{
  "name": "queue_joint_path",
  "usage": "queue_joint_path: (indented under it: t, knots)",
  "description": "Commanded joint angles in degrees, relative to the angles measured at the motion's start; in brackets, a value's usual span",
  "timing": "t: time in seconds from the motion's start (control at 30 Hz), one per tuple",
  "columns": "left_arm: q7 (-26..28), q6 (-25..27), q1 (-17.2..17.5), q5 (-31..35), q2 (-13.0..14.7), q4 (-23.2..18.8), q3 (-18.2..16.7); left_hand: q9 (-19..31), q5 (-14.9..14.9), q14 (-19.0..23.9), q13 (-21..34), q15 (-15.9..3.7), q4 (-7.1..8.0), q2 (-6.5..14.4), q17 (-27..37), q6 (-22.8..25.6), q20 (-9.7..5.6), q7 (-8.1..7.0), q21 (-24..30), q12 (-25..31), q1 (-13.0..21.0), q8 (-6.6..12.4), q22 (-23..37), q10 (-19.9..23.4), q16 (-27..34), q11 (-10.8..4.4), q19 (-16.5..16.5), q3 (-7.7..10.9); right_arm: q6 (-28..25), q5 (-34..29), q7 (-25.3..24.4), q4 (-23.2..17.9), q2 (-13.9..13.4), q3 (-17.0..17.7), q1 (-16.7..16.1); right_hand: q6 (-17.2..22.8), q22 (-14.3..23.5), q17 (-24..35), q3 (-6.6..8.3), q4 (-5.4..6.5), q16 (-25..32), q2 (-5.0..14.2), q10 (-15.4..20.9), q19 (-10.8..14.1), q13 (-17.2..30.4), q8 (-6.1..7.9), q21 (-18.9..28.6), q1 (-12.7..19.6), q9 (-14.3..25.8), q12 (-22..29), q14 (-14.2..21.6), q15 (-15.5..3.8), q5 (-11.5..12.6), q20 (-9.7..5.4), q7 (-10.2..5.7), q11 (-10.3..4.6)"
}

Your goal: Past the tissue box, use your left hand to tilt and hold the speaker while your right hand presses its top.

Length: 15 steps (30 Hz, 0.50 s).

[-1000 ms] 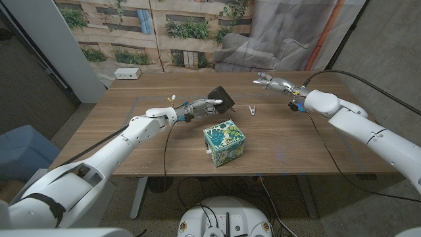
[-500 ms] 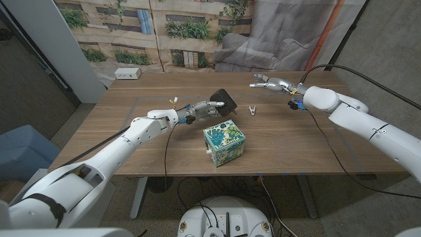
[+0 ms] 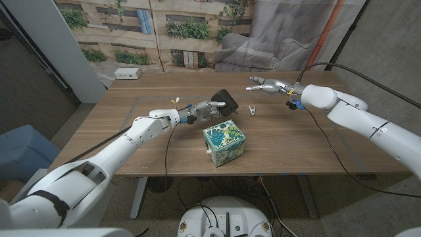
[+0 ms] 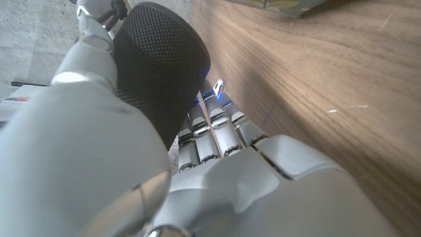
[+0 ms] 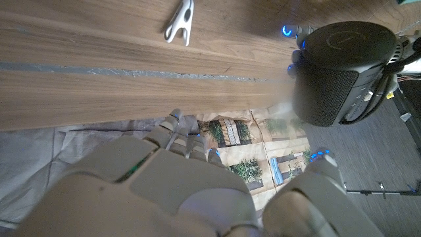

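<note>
The black mesh speaker (image 3: 223, 101) is held tilted in the air beyond the floral tissue box (image 3: 224, 143), its top facing up and to the right. My left hand (image 3: 205, 109) grips it from the left side; in the left wrist view the speaker (image 4: 158, 72) sits against my fingers (image 4: 214, 131). My right hand (image 3: 265, 84) hovers to the right of the speaker, a little farther back, fingers spread and holding nothing. In the right wrist view the speaker's flat top (image 5: 348, 43) faces the camera, well apart from my right hand (image 5: 177, 178).
A white clothes peg (image 3: 251, 110) lies on the table between the speaker and my right hand, and shows as the peg (image 5: 179, 21) in the right wrist view. A white power strip (image 3: 127, 74) sits at the far left edge. A cable runs along my right arm.
My right hand has moved left toward the speaker. The left hand has tipped the speaker slightly more and holds it in place.
</note>
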Motion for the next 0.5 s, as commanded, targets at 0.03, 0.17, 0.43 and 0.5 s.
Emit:
queue_joint_path:
  t: [0.03,0.17,0.43,0.5]
  knots:
    - [-1.4,-1.1,-1.1,0.8,-1.6,2.3,0.8,0.5,0.6,0.5,0.7,-8.35,0.60,12.7,0.2,14.4,-6.16,-2.83,0.0,0.2,0.1,0.41,0.2,12.6,-0.1,-8.65,0.5,0.95,-0.3,-2.4,1.0,-1.0,1.4,-1.4,1.1,-6.2,0.2,0.1,-0.31,0.06,-0.1,0.50,-0.5,-0.3,0.2,0.33,0.0,-0.2,0.1,0.0,-0.7,-0.12,0.3,-0.27,0.78,0.20]
    - [-1.6,-1.1,-1.1,0.8,-1.9,2.6,0.8,0.5,0.5,0.6,0.7,-8.31,0.58,12.7,0.2,14.5,-6.16,-2.79,0.0,0.2,0.0,0.41,0.2,12.6,-0.1,-8.65,0.5,0.99,-0.2,-2.8,0.6,-1.1,2.0,-1.5,1.1,-6.7,0.2,0.1,-0.55,0.21,-0.2,0.54,-1.3,-1.5,0.1,0.40,-0.2,-0.5,0.1,0.0,-1.7,0.20,0.4,-0.38,1.11,0.23]
    - [-2.1,-1.4,-1.1,0.9,-2.2,3.1,0.9,0.5,0.5,0.6,0.7,-8.30,0.52,12.9,0.1,14.8,-6.15,-2.86,0.0,0.1,-0.2,0.35,0.2,12.9,-0.3,-8.65,0.5,1.18,-0.6,-4.3,1.2,-1.3,2.9,-2.5,1.9,-7.6,0.2,0.1,-0.74,0.26,-0.3,0.59,-2.2,-2.3,0.1,0.36,-0.2,-0.7,0.1,-0.1,-2.4,0.19,0.5,-0.34,1.29,0.23]
    - [-2.2,-1.4,-1.2,0.9,-2.3,3.3,0.9,0.5,0.5,0.6,0.7,-8.29,0.49,12.9,0.1,14.8,-6.21,-2.86,0.0,0.1,-0.2,0.30,0.2,12.9,-0.4,-8.65,0.5,1.21,-0.7,-4.4,1.4,-1.3,3.1,-2.7,2.1,-7.7,0.2,0.1,-0.76,0.26,-0.3,0.61,-2.5,-2.4,0.1,0.37,-0.2,-0.7,0.1,-0.1,-2.5,0.18,0.6,-0.34,1.32,0.25]
